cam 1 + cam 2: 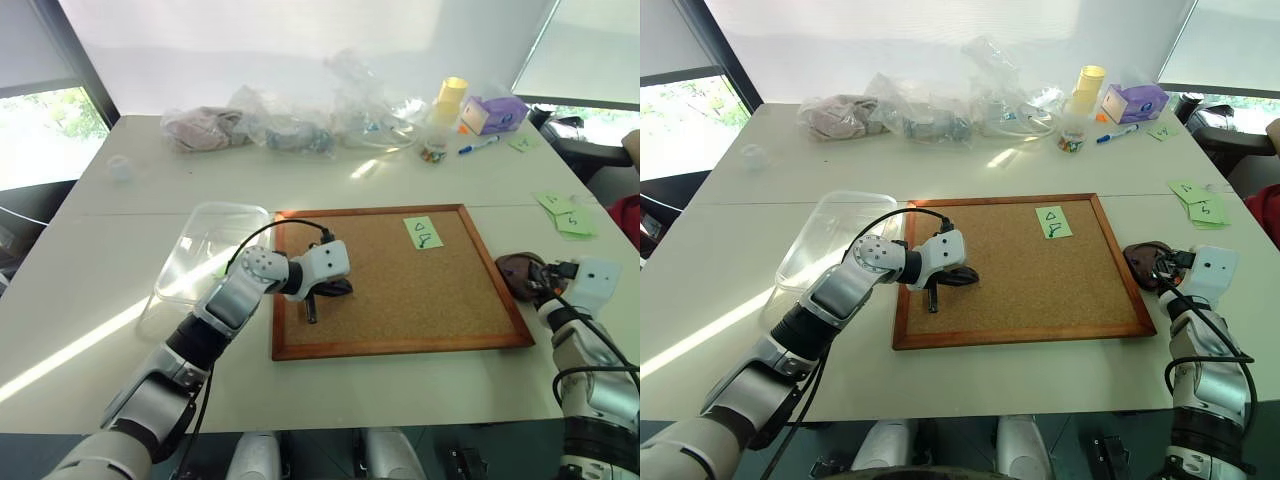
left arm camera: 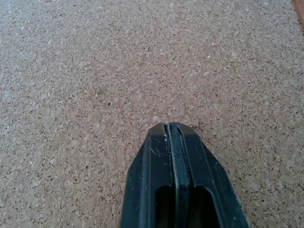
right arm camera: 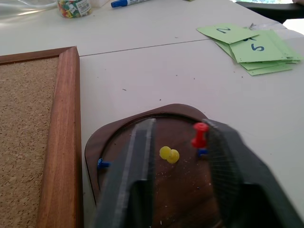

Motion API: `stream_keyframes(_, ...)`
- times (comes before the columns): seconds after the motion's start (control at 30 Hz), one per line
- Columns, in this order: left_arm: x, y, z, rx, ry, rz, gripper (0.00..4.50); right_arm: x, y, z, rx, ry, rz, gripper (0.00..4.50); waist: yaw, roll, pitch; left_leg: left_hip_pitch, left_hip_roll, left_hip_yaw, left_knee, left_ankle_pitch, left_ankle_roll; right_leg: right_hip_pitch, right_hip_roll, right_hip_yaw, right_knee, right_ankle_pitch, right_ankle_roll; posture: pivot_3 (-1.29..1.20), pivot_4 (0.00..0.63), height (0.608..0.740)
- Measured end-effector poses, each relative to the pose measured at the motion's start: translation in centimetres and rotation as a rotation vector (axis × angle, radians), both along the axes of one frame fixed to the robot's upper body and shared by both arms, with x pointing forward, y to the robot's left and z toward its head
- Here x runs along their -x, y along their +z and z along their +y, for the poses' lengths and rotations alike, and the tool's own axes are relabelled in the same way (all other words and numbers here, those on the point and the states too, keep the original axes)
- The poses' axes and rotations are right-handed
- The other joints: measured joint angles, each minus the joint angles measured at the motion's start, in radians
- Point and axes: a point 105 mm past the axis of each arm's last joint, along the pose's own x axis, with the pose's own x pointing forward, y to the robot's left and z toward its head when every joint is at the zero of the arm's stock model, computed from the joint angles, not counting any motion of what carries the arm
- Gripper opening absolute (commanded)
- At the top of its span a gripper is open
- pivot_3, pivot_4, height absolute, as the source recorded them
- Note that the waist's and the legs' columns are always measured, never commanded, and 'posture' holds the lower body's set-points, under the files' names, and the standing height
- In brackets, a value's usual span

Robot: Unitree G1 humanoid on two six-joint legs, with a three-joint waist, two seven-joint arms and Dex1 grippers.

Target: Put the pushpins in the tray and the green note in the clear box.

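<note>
A: Where does the right claw stand?

B: Just over the tray, a small dark brown dish with rounded corners on the white bench, right beside the cork board's right edge. Its two black fingers are spread apart with nothing between them. In the dish lie the pushpins: a red one upright, a yellow one on its side, and two blue ones, one at the rim.

A: So what would doing this step well look like?

B: I judge the pin drop to be finished. The claw should lift straight up and away, so it neither nudges the dish nor drags a pin out. I see no pin left on the board.

A: And the left claw?

B: Clenched tight and holding nothing, its tip hovering at the cork near the board's left side.

A: Where is the green note?

B: At the board's far edge, toward its right corner. It is a small, pale green square with two dark handwritten marks. The clear box, transparent and shallow, sits off the board's left edge, so the note has the whole board to cross.
</note>
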Motion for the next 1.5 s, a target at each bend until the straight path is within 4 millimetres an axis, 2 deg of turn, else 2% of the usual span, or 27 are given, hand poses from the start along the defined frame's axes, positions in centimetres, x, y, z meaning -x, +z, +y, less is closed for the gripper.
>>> stream_keyframes(0.07,0.0,0.0,0.0,0.000,0.000,0.000,0.00,0.0,0.0,0.0,0.002,-0.004,-0.002,4.09,0.000,0.000,0.000,0.000,0.000,0.000,0.000,0.000,0.000,0.000,0.000,0.000,0.000,0.000,0.000,0.00,0.150,0.737)
stream_keyframes(0.1,0.0,0.0,0.0,0.000,0.000,0.000,0.00,0.0,0.1,-0.1,0.004,-0.006,-0.004,4.42,0.000,0.000,0.000,0.000,0.000,0.000,0.000,0.000,0.000,0.000,0.000,0.000,0.000,0.000,0.000,0.00,0.150,0.737)
stream_keyframes(0.37,0.0,0.0,0.0,0.000,0.000,0.000,0.00,0.5,0.1,-0.4,0.019,-0.018,-0.013,4.42,0.000,0.000,0.000,0.000,0.000,0.000,0.000,0.000,0.000,0.000,0.000,0.000,0.000,0.000,0.000,0.00,0.150,0.737)
stream_keyframes(0.53,0.0,0.0,0.0,0.000,0.000,0.000,0.00,0.6,1.5,0.4,0.044,0.031,-0.061,4.42,0.000,0.000,0.000,0.000,0.000,0.000,0.000,0.000,0.000,0.000,0.000,0.000,0.000,0.000,0.000,0.00,0.150,0.737)
stream_keyframes(0.63,0.0,0.0,0.1,-0.002,0.002,0.000,0.00,0.1,2.9,3.0,0.058,0.164,-0.094,4.42,-0.002,0.000,0.000,0.000,0.000,0.000,0.000,0.000,0.000,0.000,0.000,0.000,0.000,0.000,0.000,0.00,0.150,0.737)
stream_keyframes(0.8,0.0,0.0,0.0,0.000,-0.001,-0.001,0.00,-2.2,4.0,9.3,0.037,0.427,-0.080,4.42,0.000,0.000,0.000,0.000,0.000,-0.001,0.000,0.000,0.000,0.000,0.000,0.000,0.000,0.000,0.000,0.00,0.150,0.737)
stream_keyframes(0.87,0.0,0.0,-0.1,0.001,-0.004,-0.002,0.00,-3.0,3.8,11.3,0.033,0.493,-0.059,4.42,0.001,0.000,0.000,0.000,0.000,-0.001,0.000,0.000,0.000,0.000,0.000,0.000,0.000,0.000,0.000,0.00,0.150,0.737)
stream_keyframes(0.97,0.0,0.0,-0.2,0.004,-0.008,-0.002,0.00,-4.0,2.5,12.5,0.029,0.524,-0.004,4.42,0.003,0.000,0.000,-0.001,0.000,-0.001,0.000,0.000,0.000,0.000,0.000,-0.001,0.000,0.000,0.000,0.00,0.150,0.737)
stream_keyframes(1.1,0.0,0.0,-0.2,0.002,-0.009,0.000,0.00,-4.9,0.9,12.9,0.008,0.523,0.042,4.42,0.002,0.000,0.000,-0.001,0.000,0.000,0.000,0.000,0.000,0.000,0.000,-0.001,0.000,0.000,0.000,0.00,0.150,0.737)
stream_keyframes(1.43,0.1,0.0,-0.1,0.003,-0.003,-0.002,0.00,-6.2,0.0,13.9,0.018,0.543,0.044,4.42,0.001,0.000,0.000,-0.001,0.000,0.000,0.000,0.000,0.000,0.000,0.000,-0.001,0.000,0.001,0.002,0.00,0.150,0.737)
stream_keyframes(1.5,0.1,0.0,0.0,0.003,-0.002,-0.002,0.00,-6.4,0.0,14.0,0.028,0.551,0.044,3.91,0.001,0.000,0.000,-0.001,0.000,0.000,0.000,0.000,0.000,0.000,0.000,-0.001,0.000,0.001,0.002,0.00,0.150,0.737)
